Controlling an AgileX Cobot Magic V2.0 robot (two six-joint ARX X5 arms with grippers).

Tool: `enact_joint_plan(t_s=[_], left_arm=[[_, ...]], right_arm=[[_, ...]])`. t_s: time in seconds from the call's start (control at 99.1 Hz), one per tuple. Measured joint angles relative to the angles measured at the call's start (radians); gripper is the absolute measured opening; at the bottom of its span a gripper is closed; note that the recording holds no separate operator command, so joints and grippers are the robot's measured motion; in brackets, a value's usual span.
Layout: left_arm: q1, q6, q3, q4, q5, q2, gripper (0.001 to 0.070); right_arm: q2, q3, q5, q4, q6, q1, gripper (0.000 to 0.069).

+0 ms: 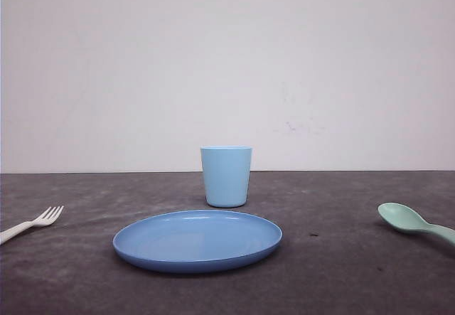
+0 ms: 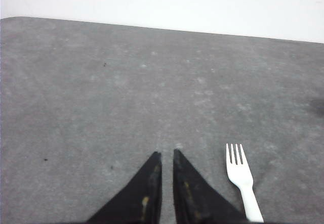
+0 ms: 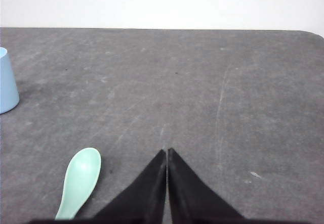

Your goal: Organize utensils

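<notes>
Front view places the light, stiff fork (image 1: 32, 223) at 9 o'clock and spoon (image 1: 414, 222) at 3 o'clock; grip handles, both grippers' fingers (image 2: 152, 176) being closed, empty.

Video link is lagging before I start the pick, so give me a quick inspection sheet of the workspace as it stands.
Surface: dark grey table, scuffed, a few small specks.
Job's things: white fork at the left edge, tines pointing away from the robot; mint-green spoon at the right edge, bowl up.
Clutter: blue plate centre, light blue cup upright behind it.
Grippers: left gripper shut, beside the fork; right gripper shut, beside the spoon; both hold nothing.
Cables: nothing seen.
Surroundings: plain white wall.
</notes>
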Motion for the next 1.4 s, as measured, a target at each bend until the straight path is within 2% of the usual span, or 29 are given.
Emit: enact_joint_plan(t_s=[1.402], left_arm=[[0.000,-0.009,0.000,0.000,0.004,0.000,0.0014]], right_arm=[[0.000,0.000,-0.017,0.000,0.026,0.000,0.0005]])
